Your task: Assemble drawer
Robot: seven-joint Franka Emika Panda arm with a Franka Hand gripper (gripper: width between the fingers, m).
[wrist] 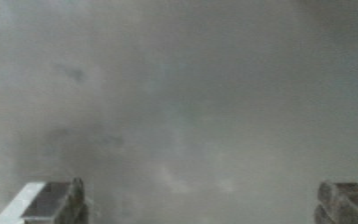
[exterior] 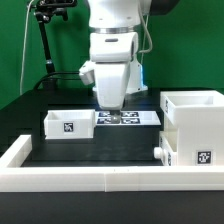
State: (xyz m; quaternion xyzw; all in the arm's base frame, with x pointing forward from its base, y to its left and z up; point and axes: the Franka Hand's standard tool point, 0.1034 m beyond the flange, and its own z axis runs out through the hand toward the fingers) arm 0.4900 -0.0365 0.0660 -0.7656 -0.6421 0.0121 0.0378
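Gripper point(exterior: 110, 103) wide open, empty, mid-frame above surface point(exterior: 100, 150); best lowered squarely over left tray point(exterior: 68, 124).

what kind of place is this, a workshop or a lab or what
Probably a robotics lab test bench: a green backdrop curtain, a low white border wall fencing the black tabletop, and a flat white marker board of printed tags under the white robot arm.

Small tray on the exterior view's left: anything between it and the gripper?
Nothing visible. The gripper hangs over the marker board, beside the small tray, with only the board's edge between them. Wrist view shows open jaws holding nothing.
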